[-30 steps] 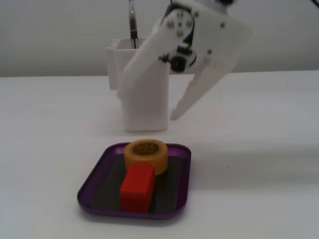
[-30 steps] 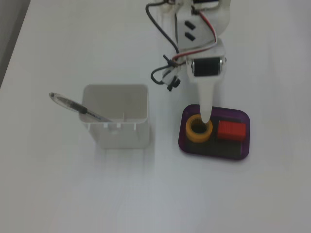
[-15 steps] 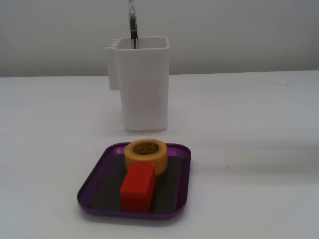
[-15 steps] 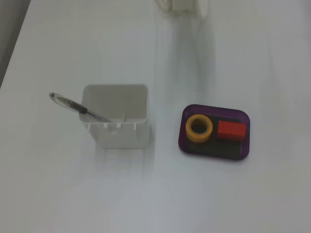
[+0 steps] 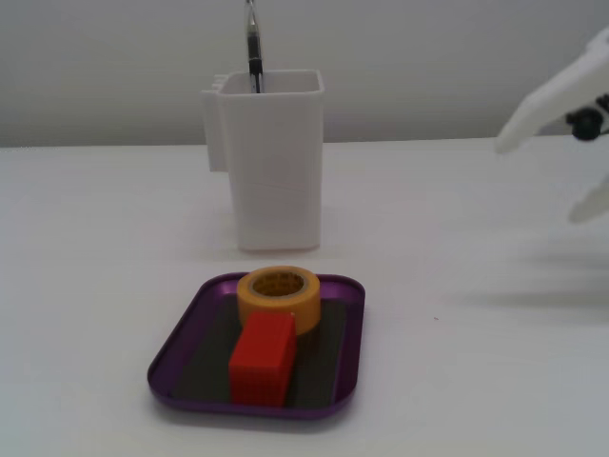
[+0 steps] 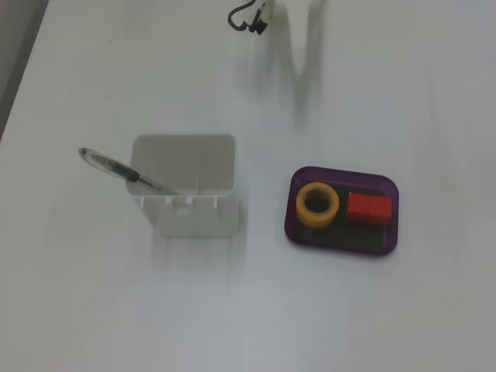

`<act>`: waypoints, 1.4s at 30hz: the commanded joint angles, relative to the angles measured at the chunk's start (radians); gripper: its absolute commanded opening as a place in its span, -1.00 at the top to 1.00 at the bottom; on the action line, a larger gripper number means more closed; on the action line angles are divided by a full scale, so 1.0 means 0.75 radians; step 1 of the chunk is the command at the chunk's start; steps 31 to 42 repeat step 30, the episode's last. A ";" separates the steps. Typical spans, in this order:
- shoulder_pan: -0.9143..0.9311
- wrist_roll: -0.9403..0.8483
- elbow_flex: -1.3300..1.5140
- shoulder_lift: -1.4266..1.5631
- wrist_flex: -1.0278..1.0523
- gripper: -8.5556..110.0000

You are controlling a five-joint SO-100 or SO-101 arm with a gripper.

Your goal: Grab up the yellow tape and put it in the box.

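Observation:
The yellow tape lies flat inside the box, the purple tray, at its far end, with its hollow core up. It lies just short of a red block in the same tray. In the other fixed view the tape is in the left half of the box and the red block in the right half. My gripper is white, at the right edge of a fixed view, raised above the table and well away from the tray. Its jaws stand apart and hold nothing.
A tall white square container with a pen in it stands behind the tray; it also shows in the other fixed view. A black cable of the arm shows at the top edge there. The table is white.

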 commanded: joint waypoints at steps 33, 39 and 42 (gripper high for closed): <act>0.184 0.080 0.348 0.020 -0.119 0.81; 0.184 0.080 0.348 0.020 -0.119 0.81; 0.184 0.080 0.348 0.020 -0.119 0.81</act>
